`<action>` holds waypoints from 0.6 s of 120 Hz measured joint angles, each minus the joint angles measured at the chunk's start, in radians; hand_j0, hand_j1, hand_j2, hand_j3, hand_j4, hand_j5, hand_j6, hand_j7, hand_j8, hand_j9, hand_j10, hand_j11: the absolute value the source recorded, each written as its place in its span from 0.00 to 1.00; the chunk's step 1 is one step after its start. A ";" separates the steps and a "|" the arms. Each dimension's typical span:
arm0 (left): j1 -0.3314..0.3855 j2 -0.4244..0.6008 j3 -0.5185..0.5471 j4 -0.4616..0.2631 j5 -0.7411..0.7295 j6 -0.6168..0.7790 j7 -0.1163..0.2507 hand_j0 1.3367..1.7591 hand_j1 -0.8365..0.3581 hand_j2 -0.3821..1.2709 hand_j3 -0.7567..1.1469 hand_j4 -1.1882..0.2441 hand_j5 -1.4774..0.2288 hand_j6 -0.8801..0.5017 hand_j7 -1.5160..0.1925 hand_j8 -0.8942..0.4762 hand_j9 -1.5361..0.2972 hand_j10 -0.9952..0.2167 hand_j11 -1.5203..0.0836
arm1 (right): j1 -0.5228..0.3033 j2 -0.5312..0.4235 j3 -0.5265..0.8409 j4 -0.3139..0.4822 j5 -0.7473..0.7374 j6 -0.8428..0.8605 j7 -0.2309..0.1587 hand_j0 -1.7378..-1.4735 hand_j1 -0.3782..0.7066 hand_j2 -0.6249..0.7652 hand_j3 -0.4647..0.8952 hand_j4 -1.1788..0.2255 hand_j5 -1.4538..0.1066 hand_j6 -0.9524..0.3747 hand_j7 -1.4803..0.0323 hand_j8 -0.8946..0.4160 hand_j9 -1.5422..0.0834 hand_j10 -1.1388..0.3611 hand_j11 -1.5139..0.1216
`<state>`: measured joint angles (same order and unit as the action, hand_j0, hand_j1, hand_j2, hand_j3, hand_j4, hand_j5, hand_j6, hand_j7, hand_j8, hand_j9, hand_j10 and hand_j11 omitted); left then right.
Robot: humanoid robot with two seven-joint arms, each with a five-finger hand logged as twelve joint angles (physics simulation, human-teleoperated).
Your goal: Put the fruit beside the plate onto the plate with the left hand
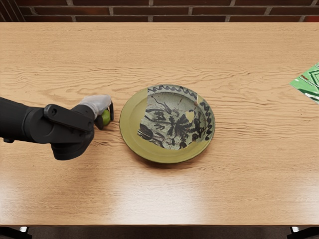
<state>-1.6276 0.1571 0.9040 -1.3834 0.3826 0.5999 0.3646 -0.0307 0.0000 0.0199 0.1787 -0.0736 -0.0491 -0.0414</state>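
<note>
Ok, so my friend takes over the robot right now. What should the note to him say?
Left hand: fingers curled around the green fruit, just left of the plate.
Right hand: not in view.
Done: the fruit is grasped. I cannot tell whether it has left the table.
Left: the fruit is not on the plate yet. Lift it, carry it right over the rim, set it down and let go.

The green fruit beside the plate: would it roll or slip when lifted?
The fruit looks round, so it would probably roll on the flat table if released. Small within the left hand around it, it is likely light.
</note>
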 joint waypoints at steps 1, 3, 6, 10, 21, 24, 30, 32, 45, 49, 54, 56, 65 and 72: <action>0.000 0.000 0.000 0.000 0.000 -0.001 0.000 0.76 0.45 0.34 0.38 0.24 0.31 0.37 0.29 0.40 0.25 0.30 0.27 | 0.000 0.000 0.000 0.000 0.000 0.000 0.000 0.30 0.06 0.45 0.34 0.82 0.91 0.70 0.96 0.66 0.93 0.74 0.91; 0.000 0.001 0.000 0.000 -0.001 -0.002 -0.001 0.76 0.44 0.34 0.39 0.24 0.30 0.37 0.28 0.41 0.25 0.30 0.26 | 0.000 0.000 0.000 0.000 0.000 0.000 0.000 0.30 0.06 0.45 0.34 0.82 0.91 0.70 0.96 0.66 0.93 0.74 0.91; -0.001 0.003 -0.001 0.000 -0.001 -0.004 -0.002 0.75 0.43 0.34 0.39 0.24 0.29 0.38 0.27 0.41 0.24 0.30 0.25 | 0.000 0.000 0.000 0.000 0.000 0.000 0.000 0.30 0.06 0.45 0.34 0.82 0.91 0.70 0.96 0.66 0.93 0.74 0.91; -0.002 0.005 -0.001 -0.001 -0.004 -0.007 -0.002 0.74 0.42 0.38 0.37 0.24 0.27 0.39 0.26 0.42 0.23 0.30 0.25 | 0.000 0.000 0.000 0.000 0.000 0.000 0.000 0.30 0.06 0.45 0.34 0.82 0.91 0.70 0.96 0.66 0.93 0.74 0.91; -0.012 0.016 -0.003 -0.004 -0.008 -0.015 -0.002 0.73 0.41 0.39 0.37 0.27 0.23 0.42 0.23 0.45 0.21 0.31 0.23 | 0.000 0.000 0.000 0.000 0.000 0.000 0.000 0.30 0.06 0.45 0.34 0.82 0.91 0.70 0.96 0.66 0.93 0.74 0.91; -0.013 0.017 -0.003 -0.004 -0.009 -0.016 -0.002 0.73 0.41 0.39 0.37 0.27 0.22 0.42 0.22 0.45 0.21 0.31 0.23 | 0.000 0.000 0.000 0.000 0.000 0.000 0.000 0.30 0.06 0.45 0.34 0.82 0.91 0.70 0.96 0.66 0.93 0.74 0.91; -0.019 0.028 -0.003 -0.005 -0.008 -0.016 -0.001 0.73 0.41 0.39 0.38 0.27 0.21 0.42 0.21 0.45 0.20 0.31 0.23 | 0.000 0.000 0.000 0.000 0.000 0.000 0.000 0.30 0.06 0.45 0.34 0.82 0.91 0.70 0.96 0.66 0.93 0.74 0.91; -0.020 0.030 -0.003 -0.006 -0.007 -0.017 -0.001 0.73 0.41 0.40 0.38 0.27 0.21 0.42 0.21 0.45 0.20 0.31 0.22 | 0.000 0.000 0.000 0.000 0.000 0.000 0.000 0.30 0.06 0.45 0.34 0.82 0.91 0.70 0.96 0.66 0.93 0.74 0.91; -0.053 0.089 -0.012 -0.015 -0.009 -0.056 -0.001 0.73 0.38 0.45 0.39 0.29 0.19 0.44 0.20 0.46 0.19 0.33 0.21 | 0.000 0.000 0.000 0.000 0.000 0.000 0.000 0.30 0.06 0.45 0.34 0.82 0.91 0.70 0.96 0.66 0.93 0.74 0.91; -0.055 0.107 -0.019 -0.017 -0.010 -0.083 -0.001 0.73 0.38 0.44 0.39 0.29 0.19 0.44 0.20 0.47 0.19 0.33 0.21 | 0.000 0.000 0.000 0.000 0.000 0.000 0.000 0.30 0.06 0.45 0.34 0.82 0.91 0.70 0.96 0.66 0.93 0.74 0.91; -0.062 0.127 -0.028 -0.021 -0.014 -0.121 -0.001 0.73 0.39 0.43 0.39 0.30 0.18 0.44 0.19 0.47 0.19 0.33 0.21 | 0.000 0.000 0.000 0.000 0.000 0.000 0.000 0.30 0.06 0.45 0.34 0.82 0.91 0.70 0.96 0.66 0.93 0.74 0.91; -0.068 0.136 -0.031 -0.023 -0.017 -0.136 -0.001 0.73 0.40 0.42 0.39 0.30 0.18 0.43 0.19 0.47 0.18 0.33 0.21 | 0.000 0.000 0.000 0.000 0.000 0.000 0.000 0.30 0.06 0.45 0.34 0.82 0.91 0.70 0.96 0.66 0.93 0.74 0.91; -0.101 0.194 -0.049 -0.034 -0.029 -0.213 -0.001 0.73 0.40 0.42 0.39 0.29 0.18 0.42 0.19 0.46 0.18 0.32 0.21 | 0.000 0.000 0.000 0.000 0.000 0.000 0.000 0.30 0.06 0.45 0.34 0.82 0.91 0.70 0.96 0.66 0.93 0.74 0.91; -0.120 0.221 -0.059 -0.038 -0.041 -0.272 -0.002 0.73 0.39 0.43 0.39 0.29 0.17 0.43 0.18 0.47 0.18 0.33 0.21 | 0.000 0.000 0.000 0.000 0.000 0.000 0.000 0.30 0.06 0.45 0.34 0.82 0.91 0.70 0.96 0.66 0.93 0.74 0.91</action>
<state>-1.7477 0.3777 0.8450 -1.4217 0.3413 0.3279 0.3627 -0.0307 0.0000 0.0199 0.1791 -0.0736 -0.0491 -0.0414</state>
